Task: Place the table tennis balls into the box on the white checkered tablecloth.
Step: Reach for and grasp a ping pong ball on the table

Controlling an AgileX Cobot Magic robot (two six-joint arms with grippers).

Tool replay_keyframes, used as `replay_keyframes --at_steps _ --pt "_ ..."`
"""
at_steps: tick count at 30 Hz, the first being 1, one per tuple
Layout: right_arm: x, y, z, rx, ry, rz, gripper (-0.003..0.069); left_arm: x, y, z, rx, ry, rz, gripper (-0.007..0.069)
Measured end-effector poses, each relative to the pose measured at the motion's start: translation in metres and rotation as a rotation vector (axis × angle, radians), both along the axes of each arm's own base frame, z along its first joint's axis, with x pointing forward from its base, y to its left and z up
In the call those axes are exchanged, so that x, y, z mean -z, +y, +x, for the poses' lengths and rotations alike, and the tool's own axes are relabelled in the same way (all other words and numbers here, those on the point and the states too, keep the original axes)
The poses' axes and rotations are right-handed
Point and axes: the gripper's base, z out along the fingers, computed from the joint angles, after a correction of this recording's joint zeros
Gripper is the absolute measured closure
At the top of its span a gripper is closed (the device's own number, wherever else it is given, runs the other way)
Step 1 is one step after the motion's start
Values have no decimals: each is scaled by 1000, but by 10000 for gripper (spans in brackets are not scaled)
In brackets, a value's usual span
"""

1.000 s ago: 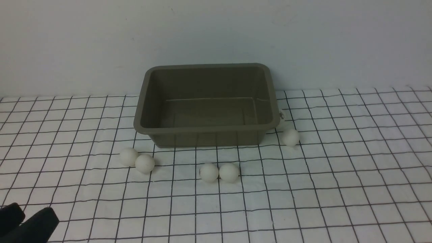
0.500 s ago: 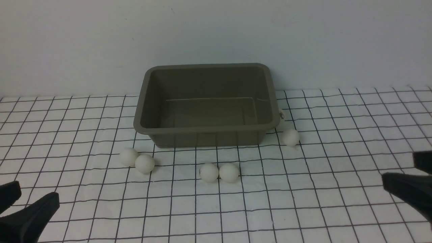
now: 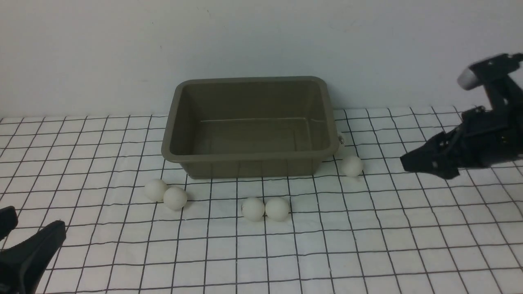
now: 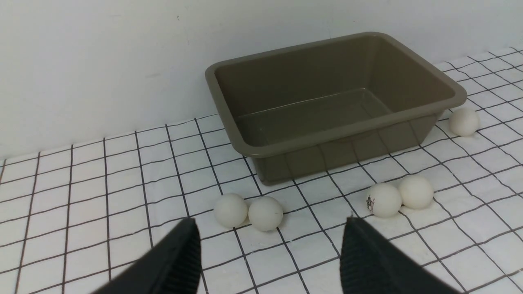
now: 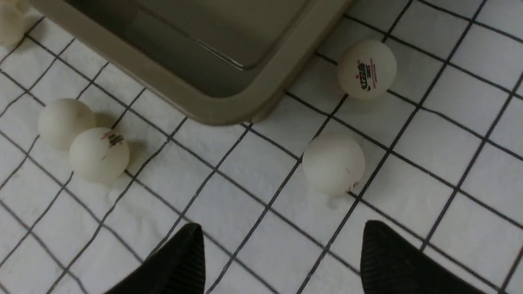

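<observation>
The olive-brown box [image 3: 252, 156] stands empty at the back of the white checkered tablecloth [image 3: 367, 245]. Several table tennis balls lie on the cloth: a pair [image 3: 175, 198] in front of the box's left corner, a pair [image 3: 253, 208] in front of its middle, two balls [image 3: 352, 165] by its right corner. My right gripper [image 3: 412, 162] hovers open to the right of those balls. In the right wrist view it [image 5: 282, 234] is empty, with a plain ball [image 5: 334, 163] ahead and a red-printed ball [image 5: 367, 69] beside the box. My left gripper [image 4: 269, 223] is open and empty, high at front left, in front of the left pair [image 4: 265, 213].
A plain pale wall [image 3: 261, 41] rises right behind the box. The cloth reaches across the whole table in view. The right arm's wrist [image 3: 490, 81] sits high at the right edge.
My right gripper has come in from the lower right edge, descending and moving toward the box's right corner. The left gripper has shifted only slightly. The balls and box have not moved.
</observation>
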Motion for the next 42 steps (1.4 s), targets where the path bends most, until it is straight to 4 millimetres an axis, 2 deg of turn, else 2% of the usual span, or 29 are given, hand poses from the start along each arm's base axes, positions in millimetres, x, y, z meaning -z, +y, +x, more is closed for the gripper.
replay_keyframes --at_steps 3,5,7,13,20,31,42 --pt "13 11 22 7 39 -20 197 0 0 0 0 0 1 209" --pt "29 18 45 22 89 -45 197 0 0 0 1 -1 7 209" --pt "40 19 56 20 121 -66 197 0 0 0 0 -2 14 209" --pt "53 23 77 7 149 -73 197 0 1 0 0 -2 21 209" --pt "62 29 87 -11 182 -64 197 0 1 0 0 -2 21 209" --pt "86 40 86 -40 258 -76 197 0 1 0 -1 -3 25 209" --pt "85 41 88 -31 229 -108 197 0 1 0 -1 -3 28 209"
